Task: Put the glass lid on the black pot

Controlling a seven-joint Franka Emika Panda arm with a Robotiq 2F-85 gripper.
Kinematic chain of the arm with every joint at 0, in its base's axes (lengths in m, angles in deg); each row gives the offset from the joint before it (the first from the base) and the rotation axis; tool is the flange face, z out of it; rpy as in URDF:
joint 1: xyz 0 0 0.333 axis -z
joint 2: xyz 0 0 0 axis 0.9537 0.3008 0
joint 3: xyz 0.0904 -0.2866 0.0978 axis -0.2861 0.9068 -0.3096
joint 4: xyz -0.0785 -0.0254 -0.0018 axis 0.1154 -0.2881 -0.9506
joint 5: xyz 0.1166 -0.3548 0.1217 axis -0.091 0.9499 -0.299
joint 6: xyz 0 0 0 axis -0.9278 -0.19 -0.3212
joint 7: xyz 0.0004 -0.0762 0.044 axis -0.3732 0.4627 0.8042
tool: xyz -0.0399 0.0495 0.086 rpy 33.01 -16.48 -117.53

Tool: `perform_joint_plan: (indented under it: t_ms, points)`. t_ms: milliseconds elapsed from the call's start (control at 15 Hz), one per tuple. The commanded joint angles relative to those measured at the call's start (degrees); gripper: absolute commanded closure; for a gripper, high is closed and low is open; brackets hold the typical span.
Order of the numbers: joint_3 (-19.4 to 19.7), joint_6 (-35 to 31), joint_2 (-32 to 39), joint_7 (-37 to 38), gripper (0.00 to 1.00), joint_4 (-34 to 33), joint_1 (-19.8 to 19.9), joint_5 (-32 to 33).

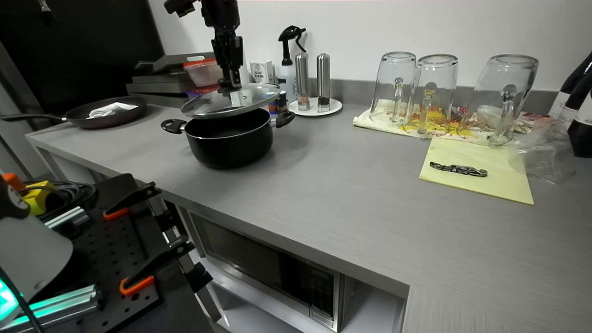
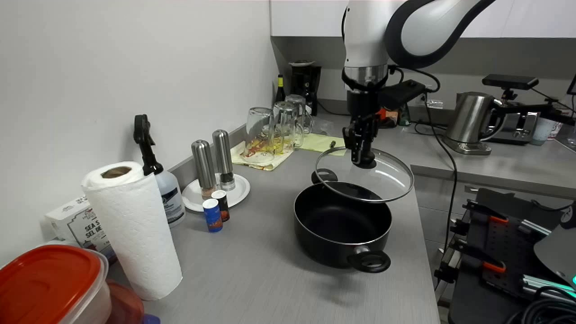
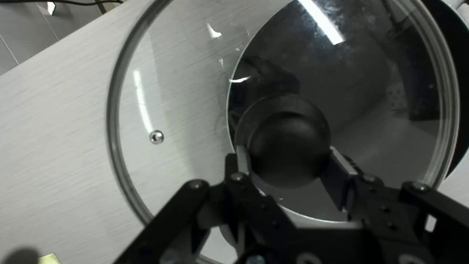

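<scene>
The glass lid [image 1: 210, 104] is held tilted above the black pot [image 1: 231, 148] in both exterior views. My gripper [image 1: 230, 81] is shut on the lid's black knob [image 3: 289, 146]; the fingers press on its two sides in the wrist view. The lid [image 2: 391, 177] is off-centre from the pot [image 2: 335, 252], over the far part of its opening and past its edge. In the wrist view, the pot [image 3: 462, 73] shows through the lid and beyond its right rim. Whether the lid's low edge touches the pot's rim I cannot tell.
Salt and pepper mills on a white plate [image 2: 243, 191], small shakers [image 2: 212, 216] and a paper towel roll [image 2: 135, 238] stand along the wall side. Glass mugs [image 1: 393, 88] stand upside down on a cloth. A frying pan [image 1: 88, 121] lies beyond the pot. The counter edge is near the pot.
</scene>
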Motion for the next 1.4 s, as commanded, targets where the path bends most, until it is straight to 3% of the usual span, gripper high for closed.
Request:
perform_joint_plan:
  t_ms: [0, 1333]
  points:
    - [-1.3, 0.2, 0.9, 0.7, 0.75, -0.6, -1.8, 3.0]
    - [-1.2, -0.5, 14.2, -0.2, 0.75, -10.5, -7.7, 5.6]
